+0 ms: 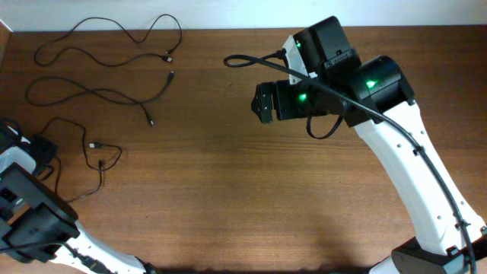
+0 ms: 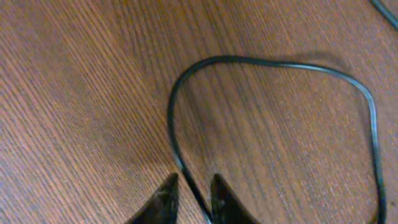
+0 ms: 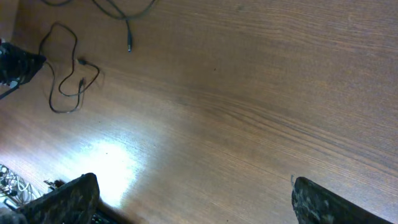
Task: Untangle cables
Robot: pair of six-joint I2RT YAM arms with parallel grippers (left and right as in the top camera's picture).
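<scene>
Three cables (image 1: 114,95) on wooden table (image 1: 228,190).

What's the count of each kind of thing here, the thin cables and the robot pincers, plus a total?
thin black cables: 3
pincers, left pincer and right pincer: 2
Total: 5

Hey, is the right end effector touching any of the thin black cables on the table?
Apart. The overhead view shows the right end effector above bare table, with a wide stretch of wood between it and the cables.
</scene>
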